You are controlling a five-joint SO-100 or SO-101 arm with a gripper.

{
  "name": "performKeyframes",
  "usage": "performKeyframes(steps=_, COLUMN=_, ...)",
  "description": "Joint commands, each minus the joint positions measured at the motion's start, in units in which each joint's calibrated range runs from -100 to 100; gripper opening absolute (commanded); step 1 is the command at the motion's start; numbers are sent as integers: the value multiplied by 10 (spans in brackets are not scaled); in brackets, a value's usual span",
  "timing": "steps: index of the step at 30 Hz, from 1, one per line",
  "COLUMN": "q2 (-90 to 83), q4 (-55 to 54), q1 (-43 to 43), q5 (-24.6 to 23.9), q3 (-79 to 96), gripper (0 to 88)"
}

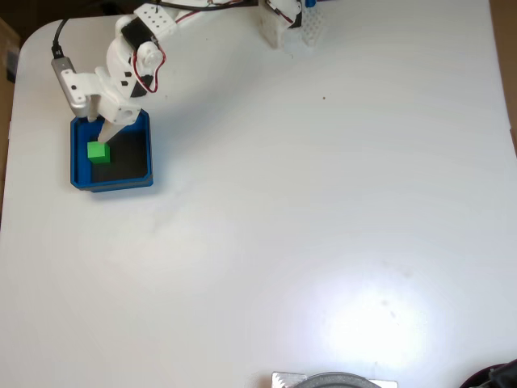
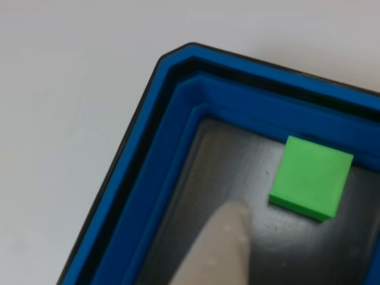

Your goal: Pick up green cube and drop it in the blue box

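In blue box [image 1: 121, 179]: green cube [image 1: 98, 152].

Fixed view — high overhead, looking straight down on the whole white table [image 1: 323, 202]. Other view — very close, angled down into the blue box [image 2: 178, 119]. Both share the box corner and green cube [image 1: 98, 151].

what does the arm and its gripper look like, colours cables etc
In the fixed view the arm is white plastic with black motor blocks and red wires looping at the joints. A grey camera module with a black cable sits at the wrist. The gripper has white fingers.
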Motion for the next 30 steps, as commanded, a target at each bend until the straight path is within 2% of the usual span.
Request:
performKeyframes(steps=1, q2=-93, q4=-9, q1=8, q5=0, q3=27, gripper=263)
performKeyframes(steps=10, q2=-305, q4=-9, q1=2, q5=-1, q3=261, gripper=254)
performKeyframes(steps=24, q2=-608, q4=-9, q1=2, q5=3, q3=546, gripper=28)
performKeyframes(steps=30, q2=-740, q4=-10, q1=2, q5=3, q3=665, gripper=13)
